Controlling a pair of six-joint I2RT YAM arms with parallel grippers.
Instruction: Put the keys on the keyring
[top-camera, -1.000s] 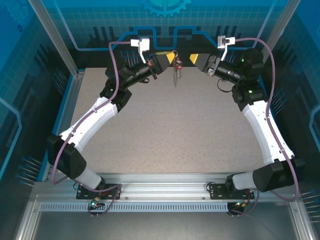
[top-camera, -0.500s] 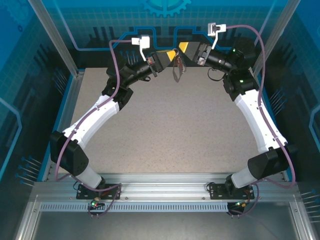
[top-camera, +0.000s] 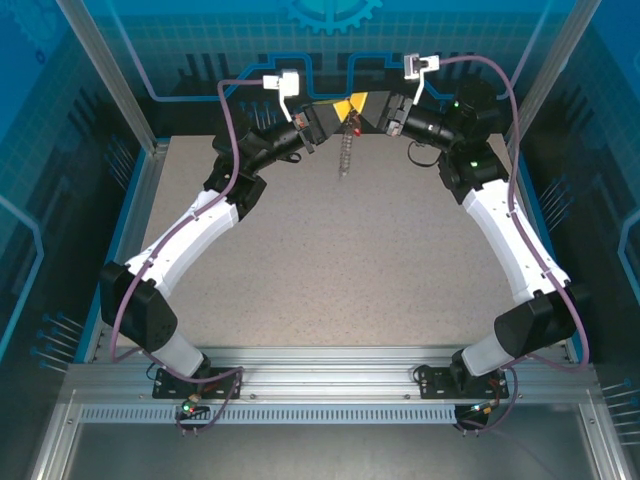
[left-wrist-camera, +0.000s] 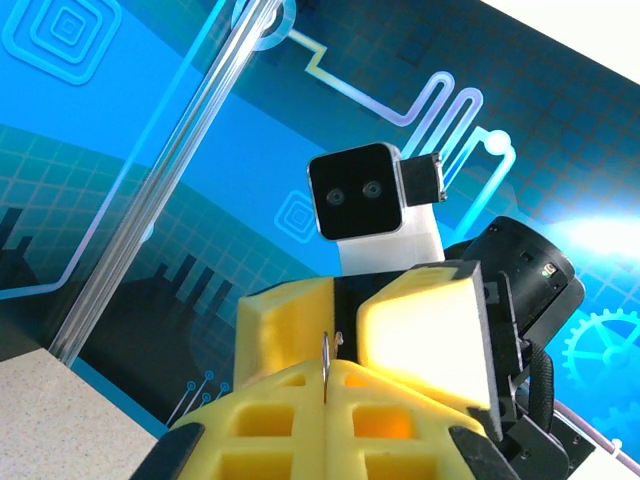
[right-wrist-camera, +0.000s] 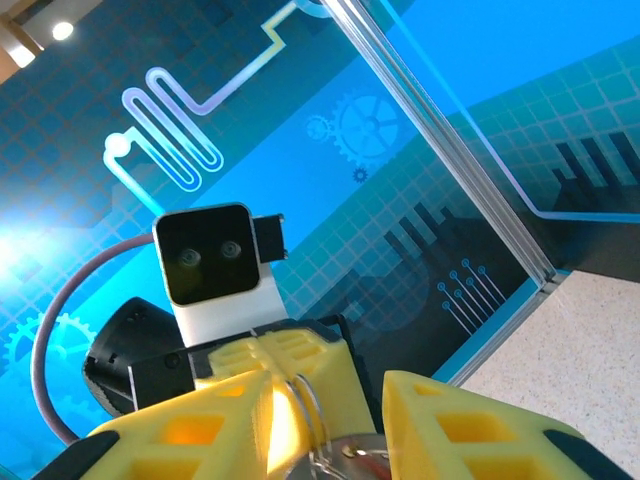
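High at the back of the table, my left gripper (top-camera: 344, 106) is shut on a thin metal ring of the keyring (top-camera: 346, 152), which hangs down from it as a dark, silvery string. A small red key head (top-camera: 349, 131) shows near its top. The ring's edge (left-wrist-camera: 326, 362) sticks up between the pressed yellow pads in the left wrist view. My right gripper (top-camera: 369, 103) faces the left one tip to tip. Its fingers (right-wrist-camera: 455, 425) stand apart around the wire ring (right-wrist-camera: 312, 405), open, with a silvery piece (right-wrist-camera: 352, 455) just below.
The blue back wall (top-camera: 330, 40) and its aluminium posts (top-camera: 110, 80) stand right behind both grippers. The speckled table top (top-camera: 340, 270) stretches out below the hanging keyring. Each wrist camera (left-wrist-camera: 360, 195) looks straight at the other.
My right arm has swung left and up until its open fingers meet the left gripper. The hanging keyring has swayed slightly. The left gripper has stayed shut and nearly still.
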